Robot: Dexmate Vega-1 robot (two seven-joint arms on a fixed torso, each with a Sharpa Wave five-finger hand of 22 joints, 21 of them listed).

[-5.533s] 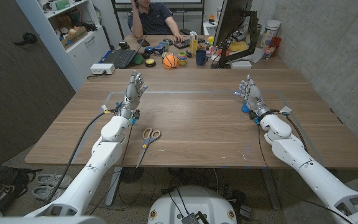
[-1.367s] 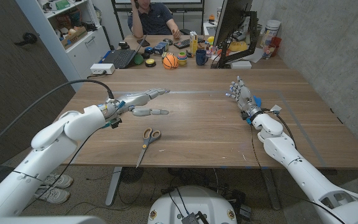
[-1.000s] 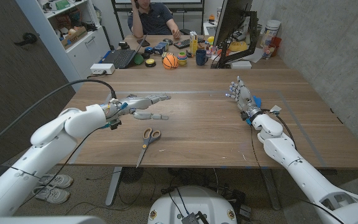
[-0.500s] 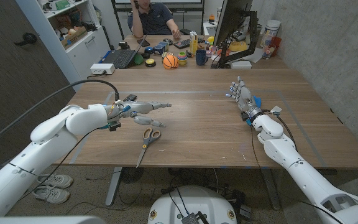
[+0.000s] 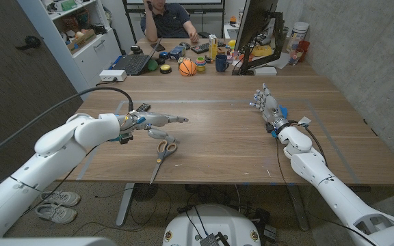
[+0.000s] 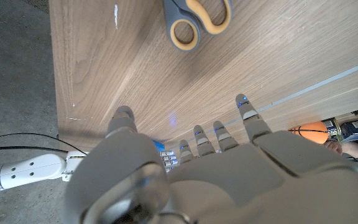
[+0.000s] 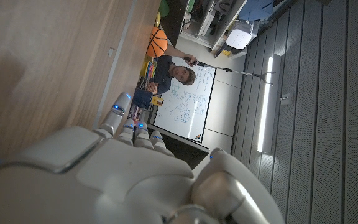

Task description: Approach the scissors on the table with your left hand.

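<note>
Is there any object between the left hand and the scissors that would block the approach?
Nothing visible does. The left hand hovers open just beyond the scissors, fingers spread, and only bare wooden table lies between them. The handles lie nearest the hand.

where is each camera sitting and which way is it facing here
Head view: on the robot's head, looking down over the table; both arms, left hand and right hand show.
Left wrist view: on the left wrist, looking along the left hand at the scissors.
Right wrist view: on the right wrist, looking along the right hand toward a person and basketball.
Shared: head and left wrist views both show the scissors.
</note>
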